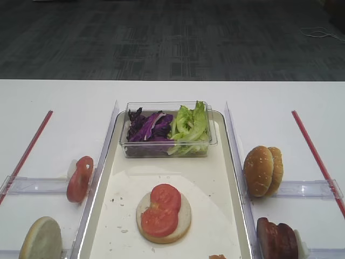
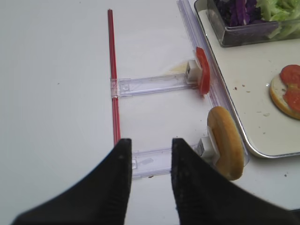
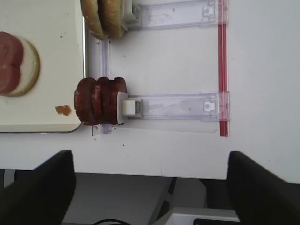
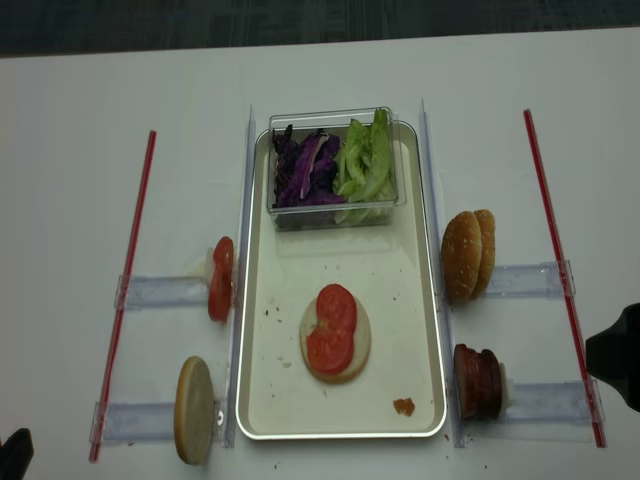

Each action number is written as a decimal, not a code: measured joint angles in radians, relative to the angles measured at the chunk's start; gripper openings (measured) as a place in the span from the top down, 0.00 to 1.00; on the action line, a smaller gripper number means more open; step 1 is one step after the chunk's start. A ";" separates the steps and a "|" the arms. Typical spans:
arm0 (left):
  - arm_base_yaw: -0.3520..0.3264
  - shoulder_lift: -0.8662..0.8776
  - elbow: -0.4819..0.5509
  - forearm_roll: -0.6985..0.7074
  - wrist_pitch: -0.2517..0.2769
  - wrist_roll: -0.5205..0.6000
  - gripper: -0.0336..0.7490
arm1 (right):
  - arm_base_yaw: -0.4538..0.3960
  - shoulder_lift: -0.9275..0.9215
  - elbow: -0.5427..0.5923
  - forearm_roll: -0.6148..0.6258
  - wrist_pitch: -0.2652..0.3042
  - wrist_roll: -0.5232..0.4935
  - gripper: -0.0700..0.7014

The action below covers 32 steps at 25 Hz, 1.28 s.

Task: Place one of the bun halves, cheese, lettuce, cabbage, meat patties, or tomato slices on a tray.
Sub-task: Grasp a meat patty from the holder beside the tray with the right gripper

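Observation:
On the cream tray [image 4: 270, 400] lies a bun half [image 4: 357, 350] topped with two tomato slices [image 4: 332, 328]. A clear tub holds purple cabbage [image 4: 303, 170] and green lettuce [image 4: 365, 160]. Left of the tray, one tomato slice [image 2: 202, 70] and one bun half [image 2: 225, 142] stand upright in holders. On the right stand two bun halves [image 4: 468, 254] and the meat patties [image 3: 100, 101]. Cheese is out of view. My right gripper [image 3: 150, 187] is wide open over the table's right side, right of the patties. My left gripper [image 2: 151, 145] is open and empty, left of the bun half.
Red strips [image 4: 133, 270] [image 4: 560, 260] run along both outer sides. Clear rail holders [image 3: 178, 107] [image 2: 150, 84] carry the upright food beside the tray. An orange crumb [image 4: 403, 406] lies near the tray's front right corner. Dark carpet lies beyond the table.

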 joint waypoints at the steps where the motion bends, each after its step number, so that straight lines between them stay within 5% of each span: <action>1: 0.000 0.000 0.000 0.000 0.000 0.000 0.70 | 0.000 0.016 0.000 0.000 0.000 0.002 0.06; 19: 0.000 0.000 0.000 0.000 0.000 0.000 0.70 | 0.016 0.137 0.000 0.070 -0.008 0.025 0.06; 27: 0.000 0.000 0.000 0.000 0.000 0.000 0.70 | 0.233 0.258 -0.002 0.074 -0.021 0.139 0.07; 32: 0.000 0.000 0.000 0.000 0.000 0.000 0.70 | 0.410 0.339 -0.002 0.052 -0.100 0.262 0.07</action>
